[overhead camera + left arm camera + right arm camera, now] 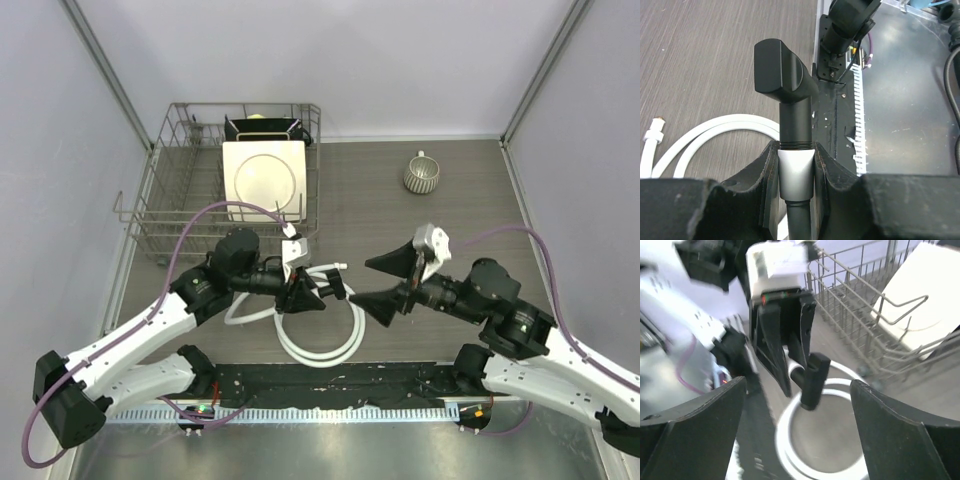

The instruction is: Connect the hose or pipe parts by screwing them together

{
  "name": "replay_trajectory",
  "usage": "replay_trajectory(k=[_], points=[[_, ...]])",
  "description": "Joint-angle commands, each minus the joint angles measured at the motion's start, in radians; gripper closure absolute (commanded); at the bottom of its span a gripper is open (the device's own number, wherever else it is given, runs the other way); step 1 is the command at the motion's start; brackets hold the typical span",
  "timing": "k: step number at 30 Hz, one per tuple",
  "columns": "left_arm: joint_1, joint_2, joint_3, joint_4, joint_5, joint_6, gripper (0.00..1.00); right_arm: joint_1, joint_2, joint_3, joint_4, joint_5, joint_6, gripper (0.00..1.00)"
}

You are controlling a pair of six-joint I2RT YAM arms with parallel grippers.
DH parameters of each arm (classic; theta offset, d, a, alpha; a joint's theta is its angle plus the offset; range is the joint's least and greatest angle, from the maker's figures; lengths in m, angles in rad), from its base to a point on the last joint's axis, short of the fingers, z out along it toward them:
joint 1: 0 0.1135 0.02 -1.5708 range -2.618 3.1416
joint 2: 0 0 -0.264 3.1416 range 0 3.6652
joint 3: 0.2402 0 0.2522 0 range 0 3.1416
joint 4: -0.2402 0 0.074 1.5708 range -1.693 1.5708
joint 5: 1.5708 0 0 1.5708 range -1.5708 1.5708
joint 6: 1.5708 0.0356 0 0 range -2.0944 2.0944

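Our left gripper (796, 165) clamps tight on the small black T-shaped fitting (787, 85); our right gripper (385, 282) gapes wide and empty just ahead of it. Close off-centre and we could cock the thread, or the long white flexible hose (322, 350) looped beneath might drag it askew.

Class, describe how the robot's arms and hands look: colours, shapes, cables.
The left arm and right arm have white lower links and black joints, each with a purple cable. The left hand and right hand have two black wedge-shaped fingers and a white camera block.
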Motion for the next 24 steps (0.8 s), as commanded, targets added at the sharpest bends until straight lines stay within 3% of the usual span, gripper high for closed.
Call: replay_trajectory(k=[1, 4, 9, 12, 15, 24], points=[[0.004, -0.028, 0.011, 0.146, 0.074, -0.120, 1.00, 0.006, -0.096, -0.138, 0.141, -0.206, -0.715, 0.08], [0.005, -0.002, 0.022, 0.242, 0.141, -0.256, 1.00, 0.006, -0.107, -0.146, 0.194, -0.277, -0.982, 0.05], [0.007, 0.021, 0.044, 0.344, 0.176, -0.384, 1.00, 0.011, -0.047, -0.060, 0.165, -0.308, -1.178, 0.05], [0.007, 0.041, 0.054, 0.374, 0.195, -0.465, 1.00, 0.011, -0.031, -0.034, 0.163, -0.326, -1.242, 0.04], [0.013, 0.060, 0.053, 0.431, 0.239, -0.556, 1.00, 0.012, 0.001, 0.038, -0.020, -0.352, -1.321, 0.05], [0.019, 0.047, 0.062, 0.473, 0.296, -0.634, 1.00, 0.014, -0.007, 0.055, -0.188, -0.386, -1.387, 0.07]])
